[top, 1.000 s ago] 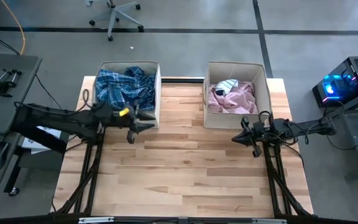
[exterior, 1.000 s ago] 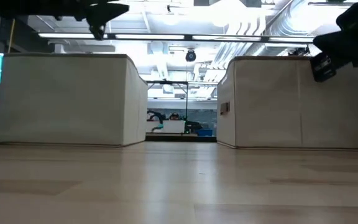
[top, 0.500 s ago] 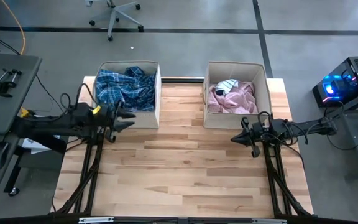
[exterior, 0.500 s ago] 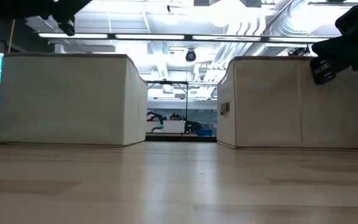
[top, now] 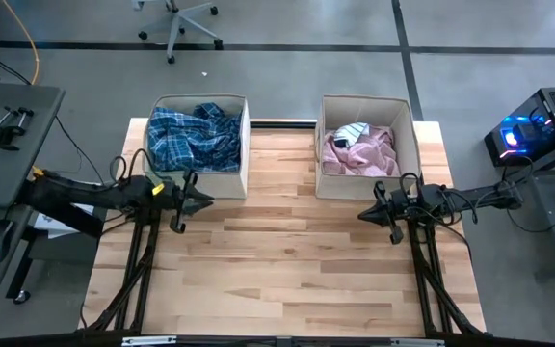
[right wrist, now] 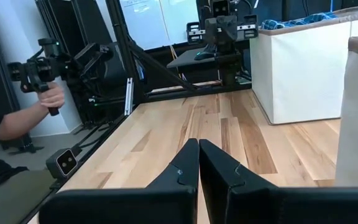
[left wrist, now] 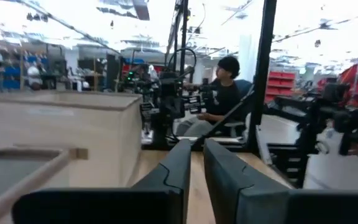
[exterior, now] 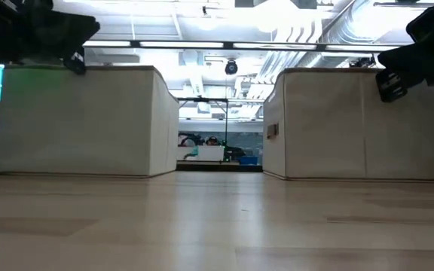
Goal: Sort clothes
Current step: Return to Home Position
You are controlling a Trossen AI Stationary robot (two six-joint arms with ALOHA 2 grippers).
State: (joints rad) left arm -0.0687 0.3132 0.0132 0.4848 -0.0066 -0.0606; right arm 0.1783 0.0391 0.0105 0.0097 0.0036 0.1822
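The wooden table (top: 287,260) is bare in front of two beige fabric bins that stand at its far edge. The left bin (top: 247,154) is filled by the crumpled blue-white plaid shirt (top: 196,140), and nothing beneath the shirt shows. The right bin (top: 366,100) holds the pale pink garment (top: 364,156). On top of it lies a white striped sock (top: 355,131), with a small dark piece (top: 340,144) beside the sock that is too small to identify. In the low view the bin walls hide all the clothes, and the upper edge cuts off both arms.

The left gripper (top: 206,200) hovers over the table just in front of the left bin, pointing toward the middle. Its fingers (left wrist: 173,177) are nearly together with a thin slit between them, holding nothing. The right gripper (top: 362,214) hovers just in front of the right bin with its fingers (right wrist: 182,168) touching, also empty.

Beyond the table, the left wrist view shows a seated person (left wrist: 219,99). The right wrist view shows a hand (right wrist: 51,96) gripping a handle. An office chair (top: 176,24) stands behind the bins, partly cropped.
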